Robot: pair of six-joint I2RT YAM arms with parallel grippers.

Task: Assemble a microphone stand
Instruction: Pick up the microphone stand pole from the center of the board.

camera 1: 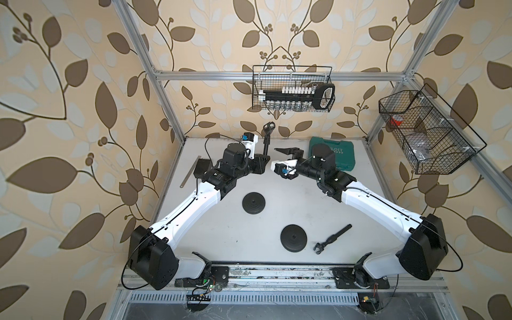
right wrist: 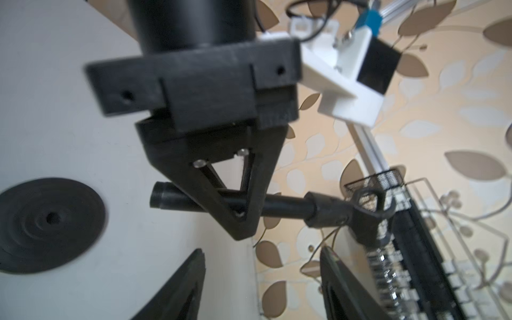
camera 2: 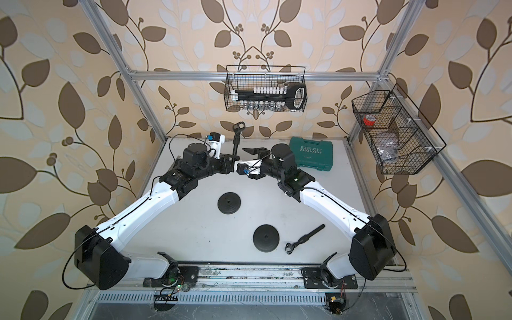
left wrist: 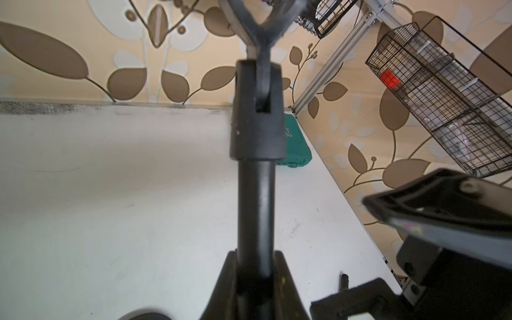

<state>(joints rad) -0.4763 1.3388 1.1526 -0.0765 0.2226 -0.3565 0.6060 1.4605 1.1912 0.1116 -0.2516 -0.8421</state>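
White counter, leaf-patterned walls, and a closed green tool case at the far right as the marker; its inside is hidden. Well nearer than the case and somewhat left of it lies a black base disc, with a spare pole flat just beside it, clip end toward the near edge. A second base disc sits alone, farther in but nearer than the case and to its left. A metal ruler lies far left of the case. Level with the case, the left gripper has its jaws pressed onto the shaft of the microphone-clip pole, roughly upright, clip on top, lower end free. Between pole and case the right gripper has jaws spread, nothing inside; that arm's wrist overlaps the case's left edge in both top views. Beyond the case hangs a wire basket holding a black socket rail above a row of metal sockets. Right of the case, a divided wire basket holds a red-and-white item in its farthest compartment and what look like clear bags nearer.
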